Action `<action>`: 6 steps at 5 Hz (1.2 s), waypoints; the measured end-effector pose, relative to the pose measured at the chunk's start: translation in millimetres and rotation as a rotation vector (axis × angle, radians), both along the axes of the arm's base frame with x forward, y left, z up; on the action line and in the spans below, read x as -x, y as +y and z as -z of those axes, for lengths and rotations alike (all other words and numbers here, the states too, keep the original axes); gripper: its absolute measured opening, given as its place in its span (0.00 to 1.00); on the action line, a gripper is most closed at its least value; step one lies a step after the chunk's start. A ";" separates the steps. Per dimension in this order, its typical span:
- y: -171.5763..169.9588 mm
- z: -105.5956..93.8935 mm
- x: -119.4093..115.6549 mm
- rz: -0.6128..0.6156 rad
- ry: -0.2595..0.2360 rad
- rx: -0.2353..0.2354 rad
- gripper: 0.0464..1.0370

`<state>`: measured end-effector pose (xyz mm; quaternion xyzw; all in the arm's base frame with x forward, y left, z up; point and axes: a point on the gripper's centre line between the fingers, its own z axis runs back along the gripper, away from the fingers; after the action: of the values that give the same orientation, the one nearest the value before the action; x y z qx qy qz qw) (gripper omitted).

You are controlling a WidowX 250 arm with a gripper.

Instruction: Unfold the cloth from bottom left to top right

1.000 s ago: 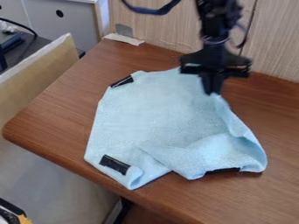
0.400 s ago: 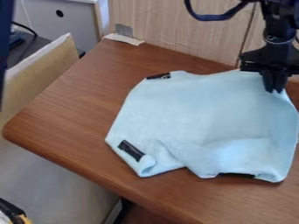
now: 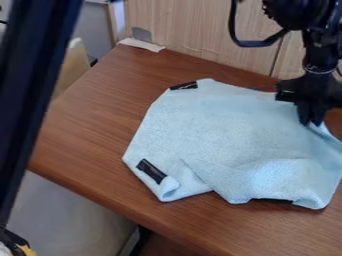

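One rumpled pale-blue cloth [image 3: 212, 127]

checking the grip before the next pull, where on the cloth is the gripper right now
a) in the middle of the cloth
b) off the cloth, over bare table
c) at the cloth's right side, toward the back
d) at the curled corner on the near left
c, the gripper is at the right part of the light blue cloth, toward the wooden panel.

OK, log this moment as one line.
end effector: at cloth, upper right | cloth: near edge folded over, not flat | unfolding: incomplete
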<state>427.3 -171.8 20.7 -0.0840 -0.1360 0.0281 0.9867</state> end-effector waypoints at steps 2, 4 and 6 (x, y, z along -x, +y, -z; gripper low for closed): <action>-4.3 11.2 5.3 0.012 0.028 -0.027 0.74; -3.8 11.3 5.2 0.028 0.028 -0.035 0.97; -7.7 -11.6 7.6 0.078 0.012 -0.010 0.96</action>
<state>419.7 -179.5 32.4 -0.0842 -0.1270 -0.0105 0.9883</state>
